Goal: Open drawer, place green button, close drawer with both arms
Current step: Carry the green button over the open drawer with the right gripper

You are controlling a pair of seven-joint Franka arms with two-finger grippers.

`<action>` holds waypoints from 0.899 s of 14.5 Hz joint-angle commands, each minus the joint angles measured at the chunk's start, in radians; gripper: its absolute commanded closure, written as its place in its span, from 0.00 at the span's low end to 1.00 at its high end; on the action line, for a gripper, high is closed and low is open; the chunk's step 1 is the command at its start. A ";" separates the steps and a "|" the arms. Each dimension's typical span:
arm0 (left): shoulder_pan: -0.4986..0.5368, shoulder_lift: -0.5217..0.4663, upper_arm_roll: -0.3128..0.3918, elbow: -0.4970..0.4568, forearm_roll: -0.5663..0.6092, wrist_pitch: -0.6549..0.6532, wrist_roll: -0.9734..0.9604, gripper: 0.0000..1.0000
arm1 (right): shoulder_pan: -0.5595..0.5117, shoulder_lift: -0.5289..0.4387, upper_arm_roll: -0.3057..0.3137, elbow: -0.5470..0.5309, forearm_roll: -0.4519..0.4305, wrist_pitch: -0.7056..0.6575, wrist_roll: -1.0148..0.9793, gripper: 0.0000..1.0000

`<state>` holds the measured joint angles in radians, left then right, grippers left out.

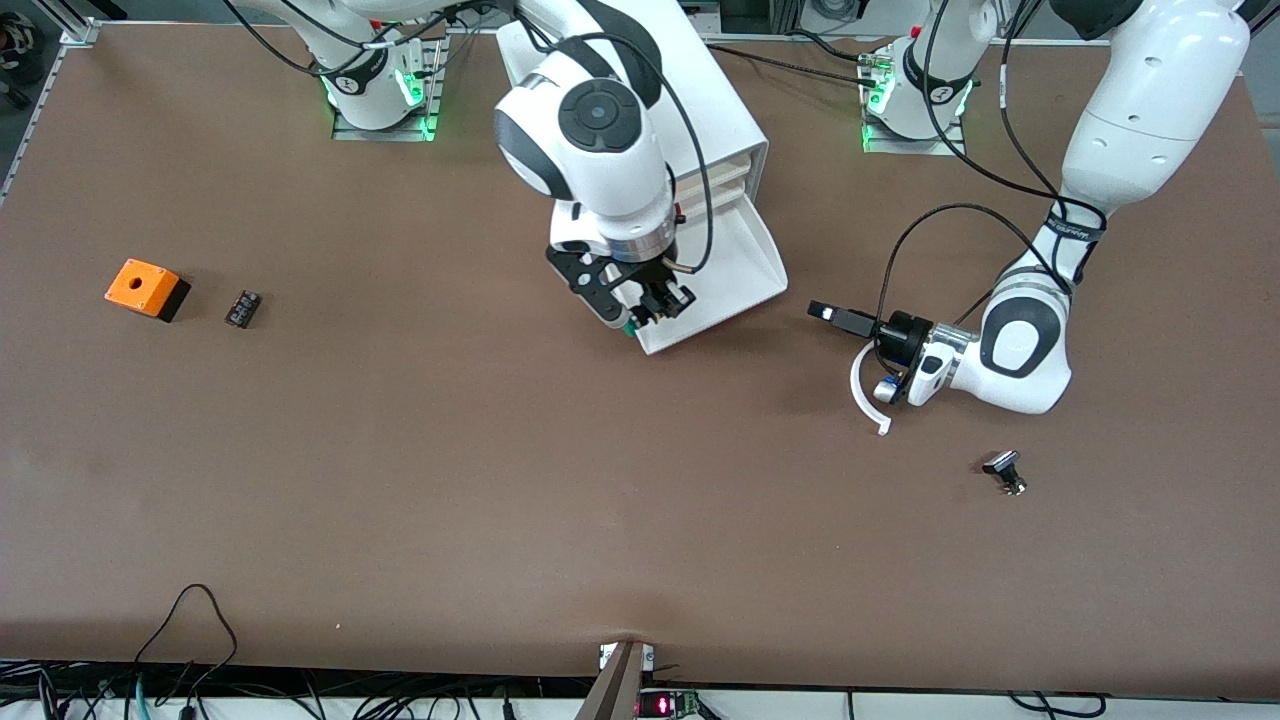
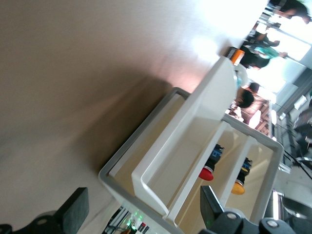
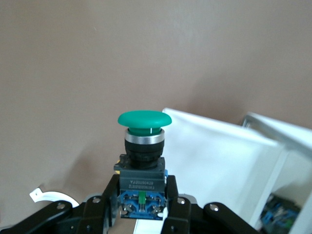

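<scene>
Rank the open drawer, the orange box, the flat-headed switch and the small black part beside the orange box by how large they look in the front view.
1. The drawer, by far the largest.
2. The orange box.
3 and 4. The black-and-silver switch and the small black part look about alike, so no order between them.

The right claw (image 1: 655,305) with the button (image 3: 143,146) crowds the open drawer's (image 1: 735,265) front lip; bare counter (image 1: 500,480) surrounds it.
</scene>
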<state>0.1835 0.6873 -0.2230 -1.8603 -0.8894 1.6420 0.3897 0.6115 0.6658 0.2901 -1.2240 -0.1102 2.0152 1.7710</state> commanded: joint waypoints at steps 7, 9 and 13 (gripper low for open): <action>-0.015 -0.143 0.021 0.058 0.271 0.010 -0.539 0.00 | 0.142 0.164 -0.063 0.054 -0.049 0.140 0.272 1.00; -0.019 -0.156 0.013 0.079 0.366 0.039 -0.644 0.00 | 0.149 0.189 -0.066 0.054 -0.048 0.171 0.310 1.00; -0.084 -0.170 0.011 0.159 0.582 0.064 -0.901 0.00 | 0.159 0.216 -0.066 0.054 -0.048 0.191 0.355 1.00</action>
<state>0.1413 0.5303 -0.2132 -1.7421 -0.4032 1.6894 -0.3888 0.7522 0.8550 0.2337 -1.2126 -0.1408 2.2070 2.0848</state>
